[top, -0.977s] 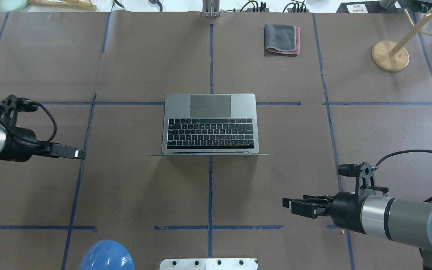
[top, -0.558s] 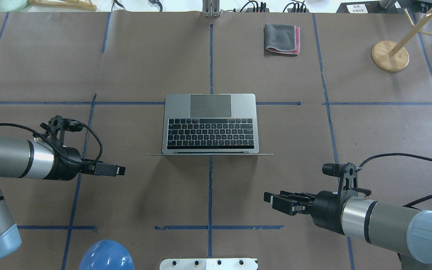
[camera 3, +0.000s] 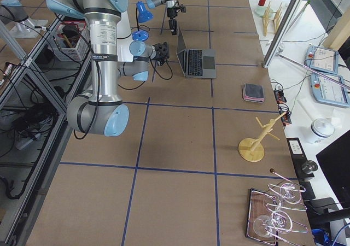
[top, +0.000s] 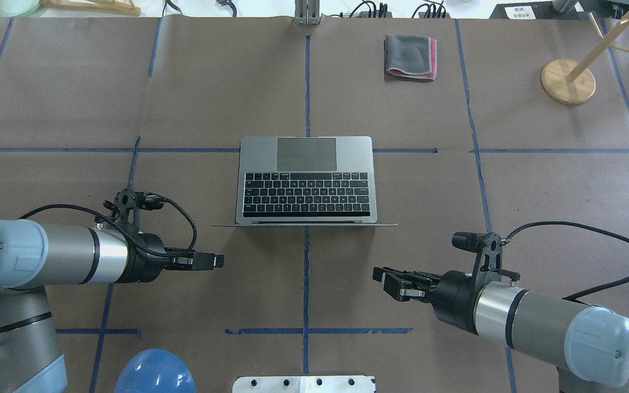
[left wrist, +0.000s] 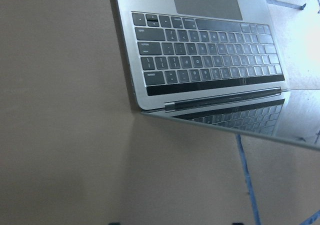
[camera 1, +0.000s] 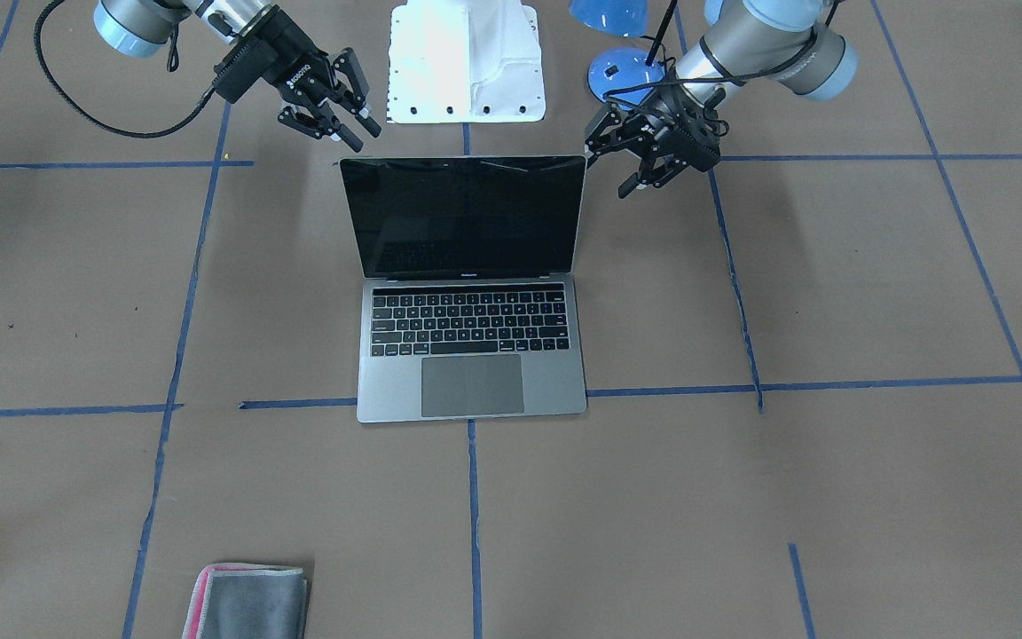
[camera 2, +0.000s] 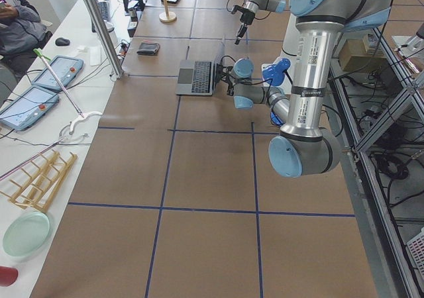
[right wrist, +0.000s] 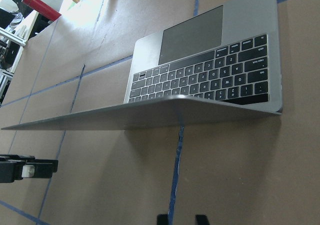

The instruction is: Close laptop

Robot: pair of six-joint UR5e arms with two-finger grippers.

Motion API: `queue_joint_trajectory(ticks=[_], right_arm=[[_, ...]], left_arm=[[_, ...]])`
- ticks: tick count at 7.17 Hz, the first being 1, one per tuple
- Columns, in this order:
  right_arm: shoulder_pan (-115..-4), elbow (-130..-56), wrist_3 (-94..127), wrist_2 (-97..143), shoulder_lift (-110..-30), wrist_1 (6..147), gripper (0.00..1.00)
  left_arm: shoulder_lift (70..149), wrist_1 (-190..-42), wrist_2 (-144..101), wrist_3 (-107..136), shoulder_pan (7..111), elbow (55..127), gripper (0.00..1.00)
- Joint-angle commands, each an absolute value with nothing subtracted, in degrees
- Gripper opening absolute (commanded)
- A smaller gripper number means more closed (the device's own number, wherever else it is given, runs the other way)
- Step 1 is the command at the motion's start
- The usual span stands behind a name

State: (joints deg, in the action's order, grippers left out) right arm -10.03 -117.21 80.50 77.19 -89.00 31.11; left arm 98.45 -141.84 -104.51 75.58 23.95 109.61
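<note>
The space-grey laptop (top: pixel 306 180) lies open in the middle of the table, its black screen (camera 1: pixel 467 217) upright and its lid toward me. It also shows in the left wrist view (left wrist: pixel 200 60) and the right wrist view (right wrist: pixel 210 75). My left gripper (top: pixel 219 261) is open and empty, behind the lid's left corner; it is on the right in the front-facing view (camera 1: pixel 622 169). My right gripper (top: pixel 388 283) is nearly shut on nothing, with a narrow gap between its fingertips, behind the lid's right corner (camera 1: pixel 360 133). Neither touches the laptop.
A folded grey-and-pink cloth (top: pixel 410 56) lies at the far side. A wooden stand (top: pixel 568 81) is at the far right. A blue dome (top: pixel 154 372) and the white base plate (top: pixel 303 383) sit at the near edge.
Both arms have swung inward toward the back of the laptop's lid: the left gripper to the right and nearer me, the right gripper to the left. The laptop has not moved.
</note>
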Motion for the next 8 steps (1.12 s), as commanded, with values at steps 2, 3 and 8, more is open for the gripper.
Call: queue_joint_trajectory(ticks=[2,3,8], right_arm=[[-10.11,-117.07,80.51,75.42,-87.28,31.29,0.18],[-10.11,-117.07,80.51,74.28,-87.01,31.64,0.15],[-10.37,-116.54,80.51,69.54,-86.31,33.56,0.03]], left_arm=[[101.69,-141.86,-104.24,80.68,23.2,109.6,0.06],[101.78,-141.86,-104.24,80.77,23.2,109.69,0.04],[101.69,-141.94,-101.34,83.41,23.29,110.3,0.0]])
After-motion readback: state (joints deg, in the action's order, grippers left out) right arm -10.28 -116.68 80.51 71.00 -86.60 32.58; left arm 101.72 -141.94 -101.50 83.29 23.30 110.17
